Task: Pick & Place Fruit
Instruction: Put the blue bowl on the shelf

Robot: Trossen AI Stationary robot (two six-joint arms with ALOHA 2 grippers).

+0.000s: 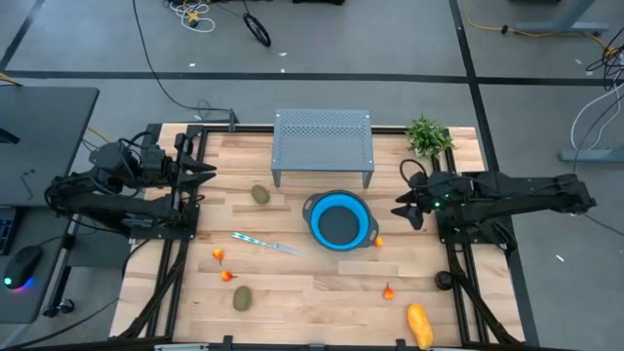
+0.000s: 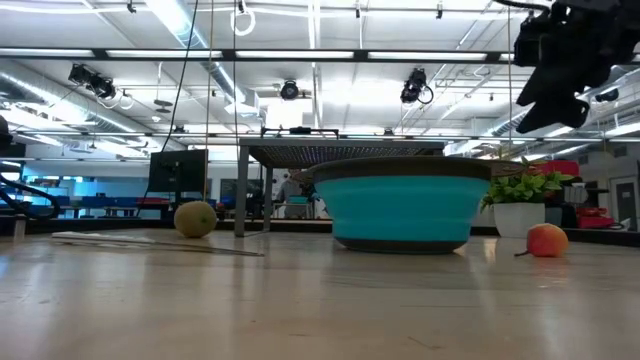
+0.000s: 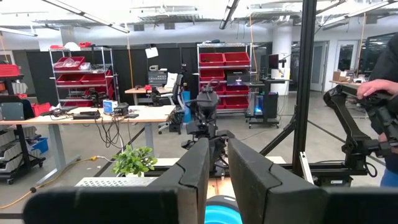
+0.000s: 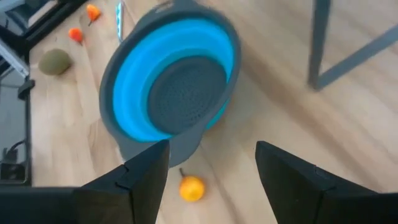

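A blue collapsible bowl [image 1: 339, 220] stands mid-table. One brown-green kiwi [image 1: 260, 194] lies left of it, toward the far side, and another [image 1: 242, 297] near the front. The elongated yellow-orange fruit [image 1: 420, 325] lies at the near right edge. Tiny red-orange fruits lie at the bowl's right [image 1: 377, 241], farther front [image 1: 388, 291], and two at the left [image 1: 218, 255]. My right gripper [image 1: 402, 207] is open and raised, just right of the bowl; in its wrist view [image 4: 211, 149] one tiny fruit [image 4: 191, 188] shows between the fingers, below them. My left gripper [image 1: 205, 174] waits slightly open at the left edge.
A grey perforated metal rack [image 1: 324, 146] stands on legs behind the bowl. A green plant sprig [image 1: 427, 136] sits at the far right corner. A slim silvery-blue knife [image 1: 265, 243] lies left of the bowl. A person's hand [image 3: 380, 87] shows beyond the table.
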